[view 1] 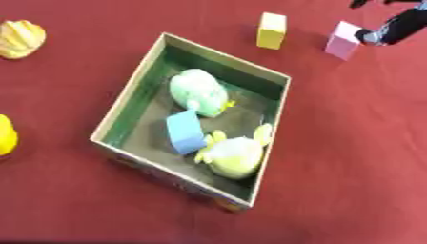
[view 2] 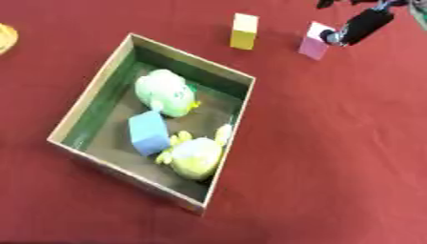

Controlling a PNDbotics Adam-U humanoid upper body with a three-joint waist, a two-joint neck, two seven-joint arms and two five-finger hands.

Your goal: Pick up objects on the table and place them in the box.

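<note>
- Left eye view shows us the red cloth-covered table (view 1: pixel 359 157), a flat matte surface that fills the picture and looks soft.
- Next in size is the open cardboard box (view 1: pixel 125 95), set askew at centre, with thin tan walls, green on the inside, and a dull grey floor.
- Inside it lie a pale green plush toy (view 1: pixel 198 91), a yellow-green plush toy (view 1: pixel 235 155) and a light blue foam-like block (view 1: pixel 185 132); the block sits between the two toys, touching or nearly touching both.
- Two yellow-orange rounded objects wait well apart from the box: one ridged at the far left edge (view 1: pixel 20 38), one smooth and cut off lower down (view 1: pixel 5 135).
- A yellow rectangular block (view 1: pixel 272 30) stands upright beyond the box's far corner, alone.
- A pink rectangular block (view 2: pixel 315 41), hard-edged and upright, stands near it; our right hand (view 2: pixel 357 26) reaches for it from the upper right, a dark fingertip showing by it.
- That hand is open, not yet clenched on the block; we cannot tell whether it is touching it. Our left hand does not show.
- We judge the step to be the pick of the pink block; next it needs a secure pinch, a lift, and a carry over the near wall into the bare floor.
</note>
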